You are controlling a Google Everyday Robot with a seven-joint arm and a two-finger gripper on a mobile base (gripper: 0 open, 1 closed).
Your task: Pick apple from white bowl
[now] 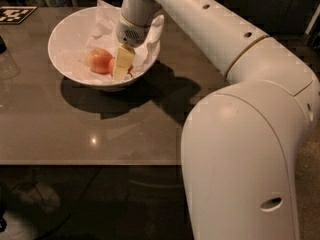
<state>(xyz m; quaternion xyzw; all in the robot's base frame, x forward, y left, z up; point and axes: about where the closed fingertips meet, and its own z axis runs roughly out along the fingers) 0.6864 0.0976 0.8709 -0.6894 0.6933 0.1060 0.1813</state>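
Observation:
The white bowl (65, 36), lined with crumpled white paper, stands at the back left of the brown table. Two apples lie in it. The paler peach-orange one (99, 60) lies in plain sight on the left. The deeper red apple (111, 65) lies just right of it and is mostly hidden, with only red slivers showing. My gripper (121, 72) reaches down into the bowl from the back right and sits right over the red apple, covering it.
A black-and-white marker tag (12, 14) lies at the table's back left corner. A dark object (1, 44) shows at the left edge. My arm and body (240, 149) fill the right side. The table's front edge (90, 162) runs across the lower part.

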